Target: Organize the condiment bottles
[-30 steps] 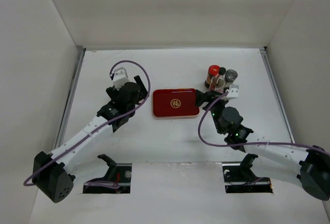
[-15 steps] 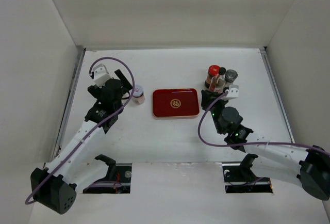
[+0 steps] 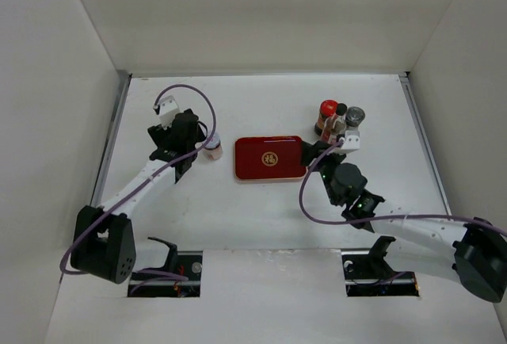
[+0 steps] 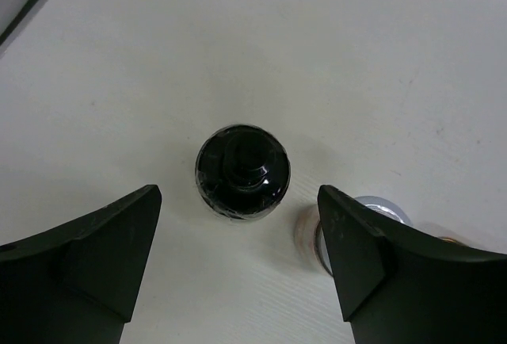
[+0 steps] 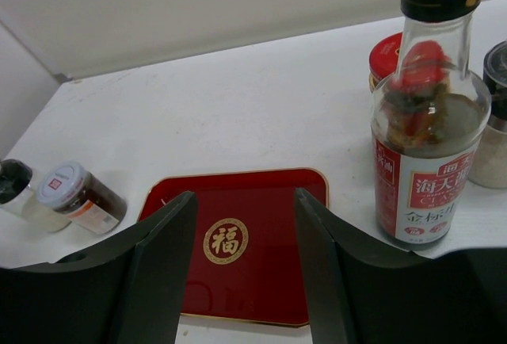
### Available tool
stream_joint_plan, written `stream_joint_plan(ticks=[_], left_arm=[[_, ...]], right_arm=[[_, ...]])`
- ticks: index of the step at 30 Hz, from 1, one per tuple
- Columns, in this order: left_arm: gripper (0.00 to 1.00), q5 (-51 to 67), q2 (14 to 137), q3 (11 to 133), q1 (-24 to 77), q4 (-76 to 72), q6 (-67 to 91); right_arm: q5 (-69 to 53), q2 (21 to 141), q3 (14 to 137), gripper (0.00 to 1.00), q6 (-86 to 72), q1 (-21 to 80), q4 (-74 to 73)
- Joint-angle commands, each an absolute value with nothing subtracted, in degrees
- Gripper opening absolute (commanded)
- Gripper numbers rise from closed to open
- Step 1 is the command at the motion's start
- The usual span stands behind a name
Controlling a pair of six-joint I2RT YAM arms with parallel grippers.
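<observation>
Left of the red tray (image 5: 238, 176), the spread left gripper (image 4: 238, 195) hangs over a black-capped bottle (image 4: 242, 171) the top view hides; right gripper (image 5: 242, 201) spread too.

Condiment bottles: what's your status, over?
Left gripper jaws open, above black-capped bottle, pale-lidded jar beside it. Right gripper jaws open, empty, facing red tray. Slim sauce bottle, red-lidded jar, grey-topped shaker clustered right of tray; nothing blocking.

White-tubed with black joint housings, the left arm (image 3: 131, 189) and right arm (image 3: 412, 229) end in black bases (image 3: 99, 245); a purple cable (image 3: 190, 94) loops along each of the 2, and small green lights (image 3: 363, 201) glow on the right.
</observation>
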State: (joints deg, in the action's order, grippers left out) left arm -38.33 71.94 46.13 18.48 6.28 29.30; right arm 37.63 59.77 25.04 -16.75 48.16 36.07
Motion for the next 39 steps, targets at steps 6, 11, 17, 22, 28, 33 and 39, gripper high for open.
stream_joint_plan(ticks=[6, 11, 17, 22, 28, 33, 39], left_arm=[[0.71, -37.1, 79.2, 49.5, 16.7, -0.2, 29.6], [0.48, -37.1, 82.4, 49.6, 16.0, -1.4, 30.1], [0.29, -39.8, 73.1, 48.3, 16.8, -1.6, 30.7], [0.28, -44.9, 59.4, 49.7, 21.6, -2.9, 28.5], [0.29, -43.8, 61.9, 54.7, 33.3, -4.7, 26.2], [0.29, -42.7, 73.8, 57.4, 42.7, -11.1, 26.2], [0.29, -41.9, 85.9, 60.3, 45.1, -15.3, 25.7]], right_arm=[[36.3, 61.8, 28.2, 0.72, -16.0, 49.5, 38.8], [36.6, 60.8, 27.8, 0.76, -15.7, 49.5, 39.0], [36.6, 59.4, 27.1, 0.76, -16.2, 49.3, 39.4], [36.6, 59.9, 27.1, 0.76, -16.1, 49.3, 39.6], [37.2, 58.7, 26.4, 0.77, -16.4, 49.0, 40.1], [38.1, 57.4, 25.1, 0.77, -17.0, 47.9, 41.0], [38.5, 56.5, 24.4, 0.78, -17.9, 46.7, 41.2]])
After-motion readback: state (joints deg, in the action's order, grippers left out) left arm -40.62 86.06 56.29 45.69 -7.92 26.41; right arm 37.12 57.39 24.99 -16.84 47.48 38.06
